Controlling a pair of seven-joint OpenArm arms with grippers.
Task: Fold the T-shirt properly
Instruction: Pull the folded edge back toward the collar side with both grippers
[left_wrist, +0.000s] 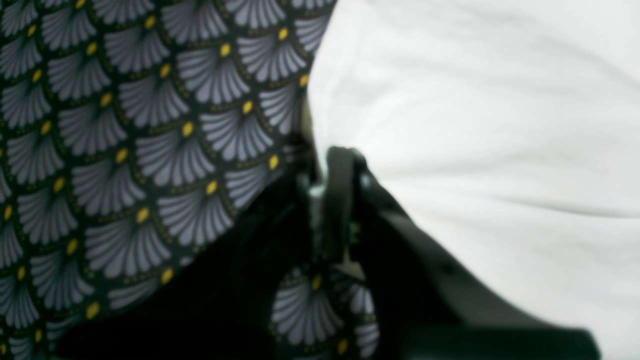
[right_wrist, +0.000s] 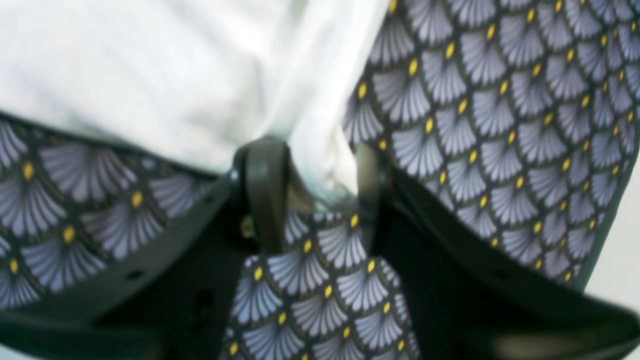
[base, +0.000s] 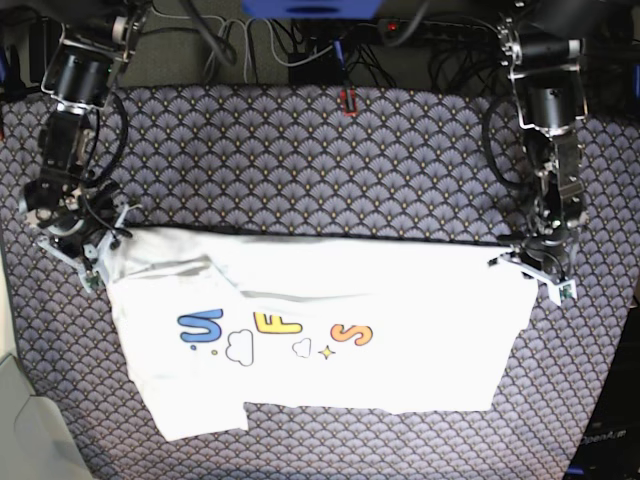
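Observation:
The white T-shirt (base: 400, 375) lies spread across the table with its print (base: 275, 335) facing up and its far edge folded into a straight line. My left gripper (base: 535, 268) is at the shirt's right far corner. In the left wrist view its fingertips meet, so the left gripper (left_wrist: 345, 190) is shut on the shirt's edge (left_wrist: 475, 125). My right gripper (base: 92, 262) is at the shirt's left far corner. In the right wrist view the right gripper (right_wrist: 316, 187) has its fingers apart, with a fold of the shirt (right_wrist: 175, 75) between them, low over the table.
A dark tablecloth (base: 320, 170) with a grey fan pattern and yellow dots covers the table. Cables and a power strip (base: 330, 40) run along the back edge. A small red object (base: 347, 100) lies at the back middle. The cloth's edge shows at the far right (right_wrist: 615, 240).

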